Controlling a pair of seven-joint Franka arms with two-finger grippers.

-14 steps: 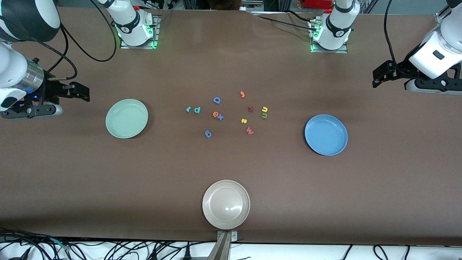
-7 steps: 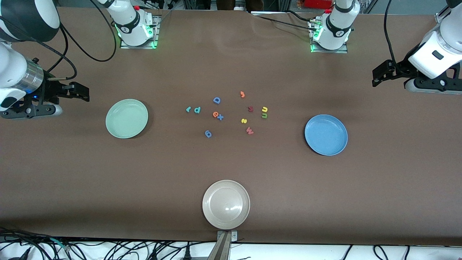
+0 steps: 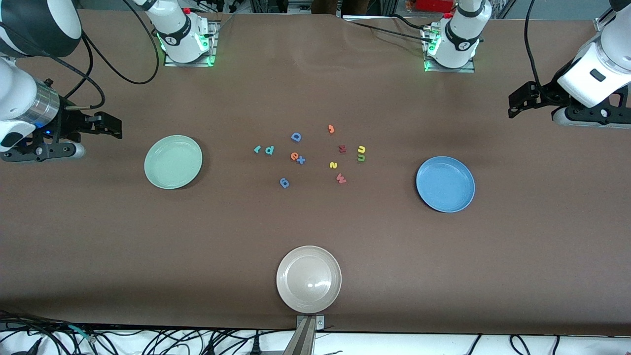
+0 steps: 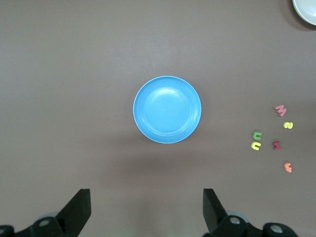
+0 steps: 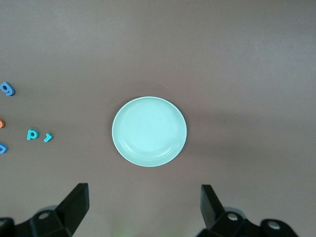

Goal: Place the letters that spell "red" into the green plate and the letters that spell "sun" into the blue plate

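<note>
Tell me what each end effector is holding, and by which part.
Nothing is held. The left end effector is open over bare table by the blue plate; the right end effector is open by the green plate.

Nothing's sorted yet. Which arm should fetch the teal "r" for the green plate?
Probably the right. Its open claw hangs at the green plate's end of the table, and the teal "r" lies on that side of the cluster. The left claw, also open, waits near the blue plate.
</note>
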